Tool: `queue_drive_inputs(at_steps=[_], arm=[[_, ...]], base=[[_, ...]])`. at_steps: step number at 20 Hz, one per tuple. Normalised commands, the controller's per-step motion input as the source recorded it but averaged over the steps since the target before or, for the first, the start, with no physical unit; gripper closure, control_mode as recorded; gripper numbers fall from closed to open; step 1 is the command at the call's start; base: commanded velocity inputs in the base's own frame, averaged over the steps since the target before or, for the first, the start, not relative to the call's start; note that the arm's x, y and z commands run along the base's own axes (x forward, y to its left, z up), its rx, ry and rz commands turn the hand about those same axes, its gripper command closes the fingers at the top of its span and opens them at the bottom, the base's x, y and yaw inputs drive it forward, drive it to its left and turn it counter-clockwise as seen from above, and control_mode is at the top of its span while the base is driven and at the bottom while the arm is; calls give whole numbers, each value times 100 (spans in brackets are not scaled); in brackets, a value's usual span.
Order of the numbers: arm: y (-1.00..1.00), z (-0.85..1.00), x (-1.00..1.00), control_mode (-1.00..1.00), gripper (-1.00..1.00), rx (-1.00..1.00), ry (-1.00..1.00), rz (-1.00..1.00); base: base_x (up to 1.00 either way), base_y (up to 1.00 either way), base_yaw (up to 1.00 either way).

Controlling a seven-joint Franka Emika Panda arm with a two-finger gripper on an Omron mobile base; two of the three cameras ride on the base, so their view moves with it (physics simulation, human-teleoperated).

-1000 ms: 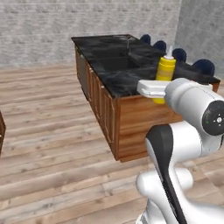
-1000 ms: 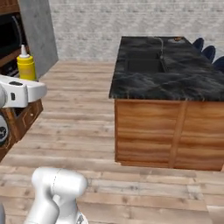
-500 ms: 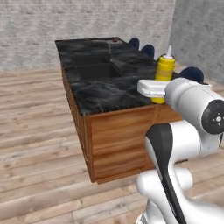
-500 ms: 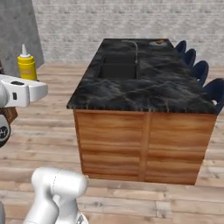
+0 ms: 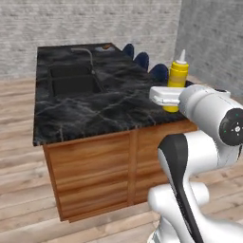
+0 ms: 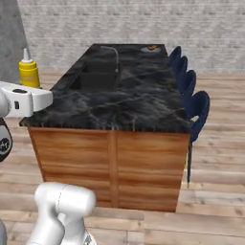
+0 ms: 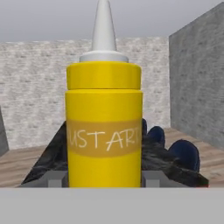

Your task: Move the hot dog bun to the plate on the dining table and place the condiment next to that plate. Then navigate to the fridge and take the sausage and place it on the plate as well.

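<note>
Yellow and upright, the condiment (image 7: 104,118) sits clamped between the finger tips of the pincer (image 7: 104,177), its pale nozzle pointing up and its label facing the hand camera; the jaws are closed on the lower part of the bottle and carry it in the air. From the base cameras the same bottle (image 5: 177,80) rides at the end of the white arm, level with the near end of the dining table (image 5: 95,111) and just off its corner. By my reading, the step in hand is the carry of the bottle toward the table. Well beyond the pincer, at the table's far end past the sink, lies the plate (image 6: 150,48) with something small and tan-orange on it, probably the hot dog bun (image 6: 152,47), though it is too small to be sure. The next move likely calls for travelling along the table until the plate is within reach, then lowering the bottle upright onto the marble beside it.
</note>
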Motion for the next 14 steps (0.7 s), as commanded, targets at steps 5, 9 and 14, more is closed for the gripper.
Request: queue_drive_inputs(at_steps=[5, 9, 14], arm=[[0, 0, 0, 100, 100, 0, 0, 0], [0, 0, 0, 100, 100, 0, 0, 0], [0, 0, 0, 100, 100, 0, 0, 0]], base=[[52, -100, 6], [52, -100, 9], [51, -100, 10]])
